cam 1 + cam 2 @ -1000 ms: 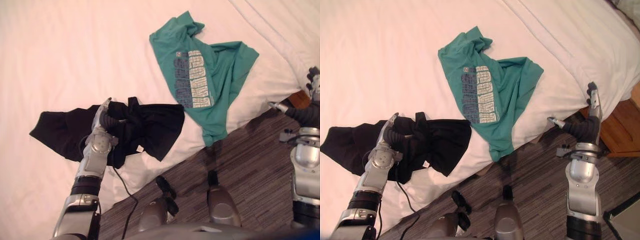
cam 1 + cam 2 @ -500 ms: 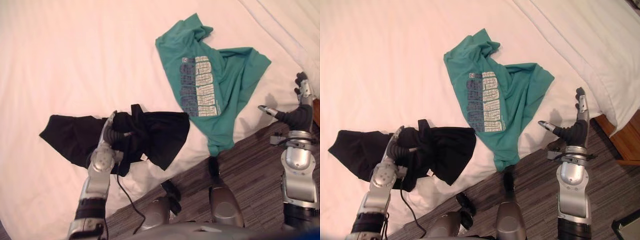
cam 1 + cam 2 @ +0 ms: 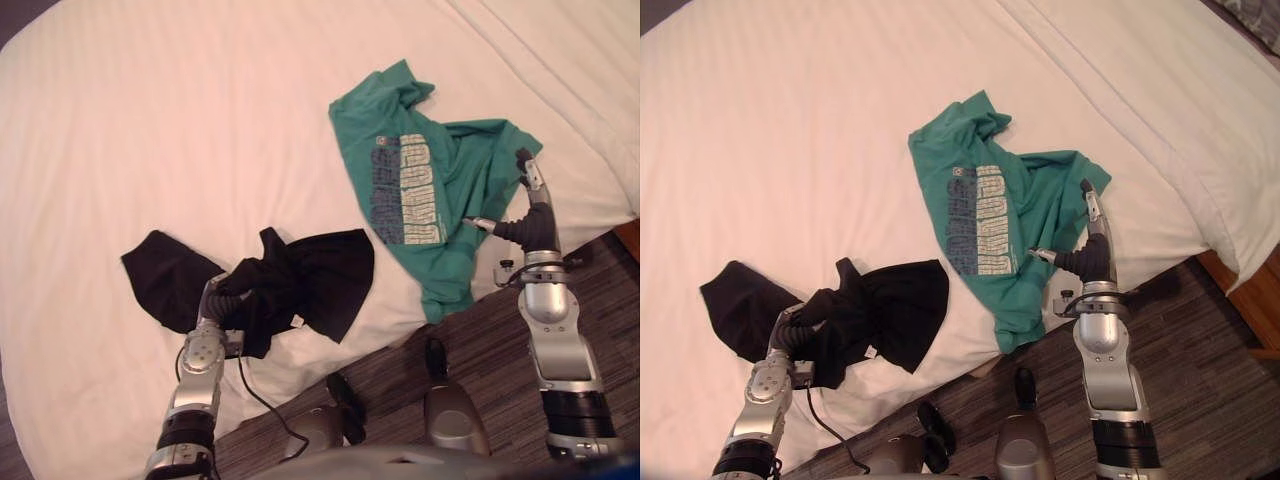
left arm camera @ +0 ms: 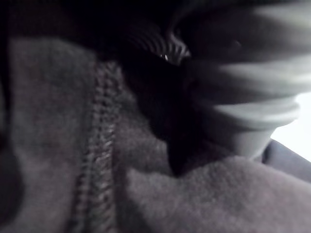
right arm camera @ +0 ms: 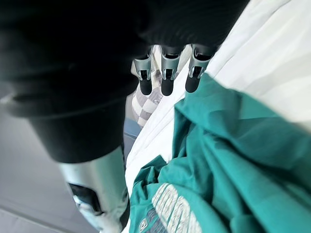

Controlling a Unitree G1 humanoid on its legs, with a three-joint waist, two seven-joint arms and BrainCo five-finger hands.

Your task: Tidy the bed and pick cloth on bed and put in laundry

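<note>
Two cloths lie on the bed (image 3: 200,120). The black cloth (image 3: 310,280) sits bunched near its edge, with the left hand (image 3: 218,300) curled into the bunch. The green T-shirt (image 3: 420,180) lies beside it, one end hanging over the edge. The right hand (image 3: 532,215) hovers at the shirt with fingers straight and thumb spread, gripping nothing.

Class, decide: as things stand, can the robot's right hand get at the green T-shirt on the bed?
Probably yes: the open right hand hangs beside the green T-shirt, nothing between them.
</note>
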